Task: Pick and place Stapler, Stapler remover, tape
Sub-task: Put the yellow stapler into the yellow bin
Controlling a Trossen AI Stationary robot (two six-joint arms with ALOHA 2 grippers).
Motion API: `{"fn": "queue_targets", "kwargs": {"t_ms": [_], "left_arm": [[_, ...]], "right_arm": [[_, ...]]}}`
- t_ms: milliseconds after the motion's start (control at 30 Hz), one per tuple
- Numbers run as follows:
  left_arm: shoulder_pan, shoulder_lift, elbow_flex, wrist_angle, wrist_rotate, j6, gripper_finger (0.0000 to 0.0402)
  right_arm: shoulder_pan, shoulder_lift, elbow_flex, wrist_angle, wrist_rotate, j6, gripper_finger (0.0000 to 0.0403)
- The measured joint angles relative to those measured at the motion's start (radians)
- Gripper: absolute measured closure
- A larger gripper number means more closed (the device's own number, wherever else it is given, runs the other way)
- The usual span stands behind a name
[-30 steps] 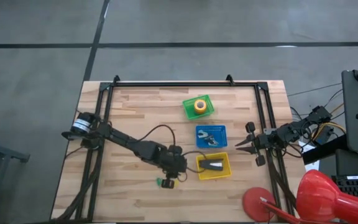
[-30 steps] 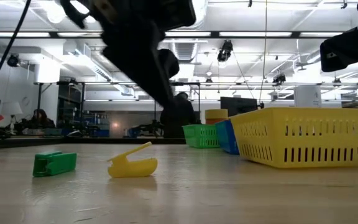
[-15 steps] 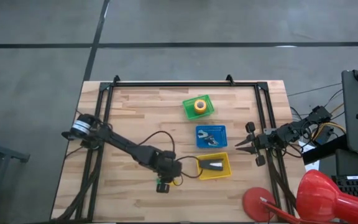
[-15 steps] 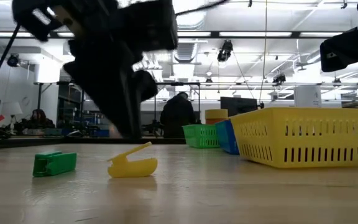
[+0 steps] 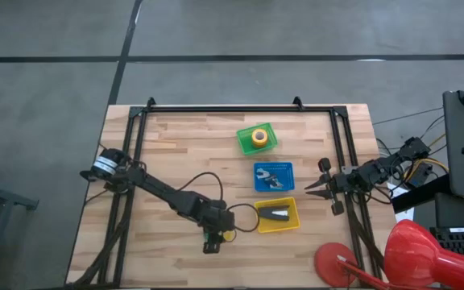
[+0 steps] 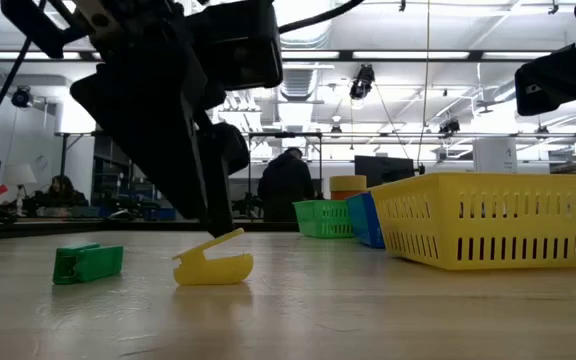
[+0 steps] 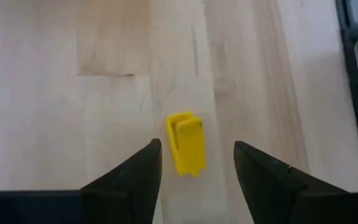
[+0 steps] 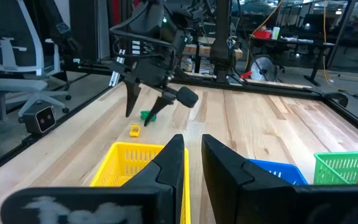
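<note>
Pale matt wood-plank table [image 5: 176, 145], slotted glossy plastic yellow basket [image 6: 488, 235], smooth yellow plastic clip [image 7: 186, 143]

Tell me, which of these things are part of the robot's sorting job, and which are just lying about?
Job in hand:
- stapler, in the yellow basket
- tape, in the green basket
- small yellow piece, apparently: the left gripper has its fingers open around it
- small green piece
- stapler removers, in the blue basket

Lying about:
- right gripper, waiting at the table's edge
</note>
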Motion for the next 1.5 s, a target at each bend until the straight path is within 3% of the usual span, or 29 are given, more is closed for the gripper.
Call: {"fn": "queue_targets", "kwargs": {"t_ms": [633,1167,1500], "left_arm": [[0.000,0.039,-0.017,0.065,-0.053,0.024,0.0208],[0.009,0.039,-0.014,0.065,-0.098,0.092,0.0341],[0.032,0.036,-0.008,0.069,-0.098,0.141,0.0316]], "right_arm": [[0.000,0.006,0.000,0.000,0.000,0.001,0.0351],[0.000,0.005,0.000,0.000,0.000,-0.001,0.0351],[0.000,0.005,0.000,0.000,0.000,0.000,0.0351]]}}
